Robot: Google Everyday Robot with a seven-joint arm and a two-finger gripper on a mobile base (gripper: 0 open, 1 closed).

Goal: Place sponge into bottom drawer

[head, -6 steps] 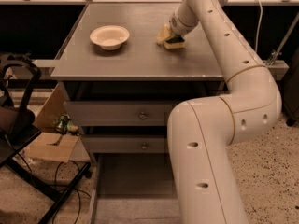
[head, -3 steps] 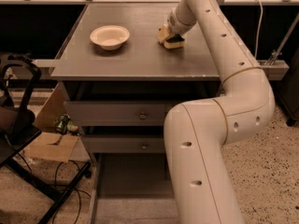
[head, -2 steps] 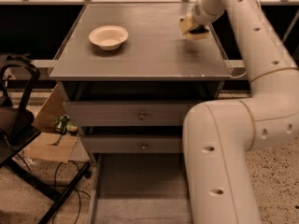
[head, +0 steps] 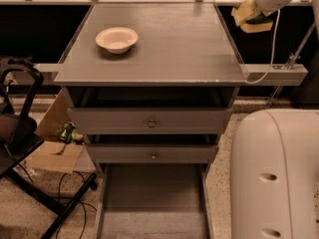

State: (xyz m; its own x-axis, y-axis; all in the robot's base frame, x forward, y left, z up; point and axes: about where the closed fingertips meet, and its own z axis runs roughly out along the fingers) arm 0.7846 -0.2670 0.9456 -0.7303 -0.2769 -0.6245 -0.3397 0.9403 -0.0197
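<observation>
My gripper (head: 251,15) is at the upper right, past the right edge of the grey cabinet top (head: 164,49), held in the air. It is shut on the sponge (head: 249,17), a small yellow block with a dark green layer. The bottom drawer (head: 152,203) is pulled open at the foot of the cabinet, a shallow grey tray with side rails; its floor is bare. The sponge is well above it and to its right.
A white bowl (head: 116,38) stands on the cabinet top at the left. Two upper drawers with round knobs (head: 152,124) are slightly open. My white arm (head: 276,173) fills the lower right. A black chair (head: 20,133) and cardboard box (head: 52,148) stand left.
My gripper has lifted the sponge off the cabinet top and carried it right, beyond the cabinet's right edge. The arm has swung right with it.
</observation>
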